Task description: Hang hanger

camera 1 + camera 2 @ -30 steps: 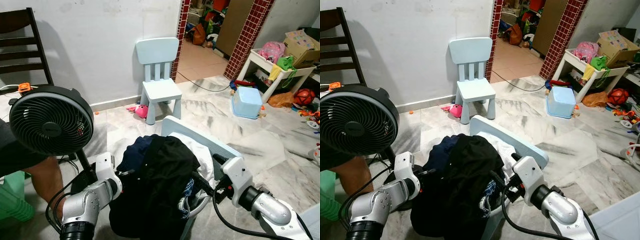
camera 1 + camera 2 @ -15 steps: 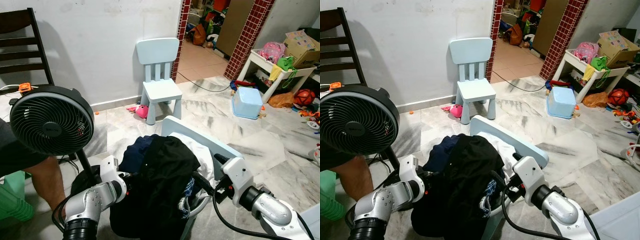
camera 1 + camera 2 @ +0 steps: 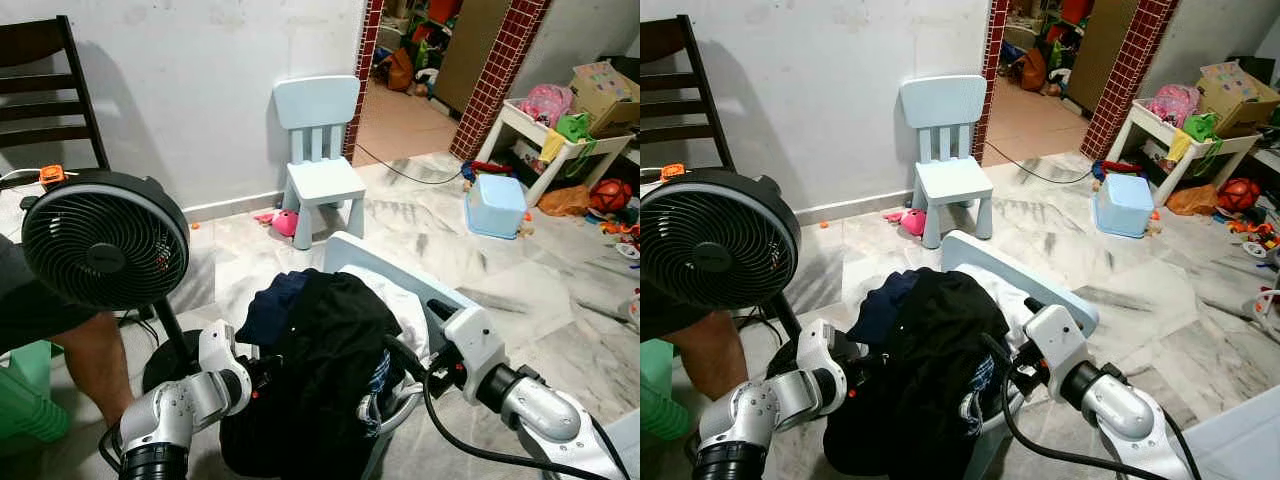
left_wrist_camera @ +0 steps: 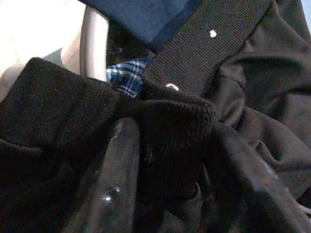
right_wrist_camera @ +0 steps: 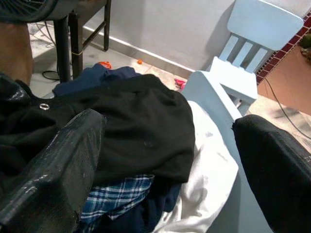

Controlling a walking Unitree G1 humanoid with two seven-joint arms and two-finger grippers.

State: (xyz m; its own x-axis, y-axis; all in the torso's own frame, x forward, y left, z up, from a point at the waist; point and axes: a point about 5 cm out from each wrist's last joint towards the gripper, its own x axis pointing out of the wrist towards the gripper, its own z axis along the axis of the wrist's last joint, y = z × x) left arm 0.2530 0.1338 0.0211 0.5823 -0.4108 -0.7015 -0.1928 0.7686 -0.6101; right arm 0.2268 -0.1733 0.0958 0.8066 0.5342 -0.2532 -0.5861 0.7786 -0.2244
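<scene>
My left gripper (image 4: pixel 170 160) has pushed further into the clothes pile over the last second, and its fingers (image 4: pixel 119 179) now straddle a ribbed black cuff (image 4: pixel 175 131), clamped on it or nearly so. My right gripper (image 5: pixel 165 160) hovers with fingers wide apart above the black garment (image 5: pixel 141 131) on the pale blue chair (image 3: pixel 400 275). I see no hanger, so it is probably buried in the laundry.

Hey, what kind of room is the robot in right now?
Most likely a family home's living or play area: a child's pale blue chair stands by the wall, toys fill a low white table, and a laundry pile sits near a standing fan on marble floor.
</scene>
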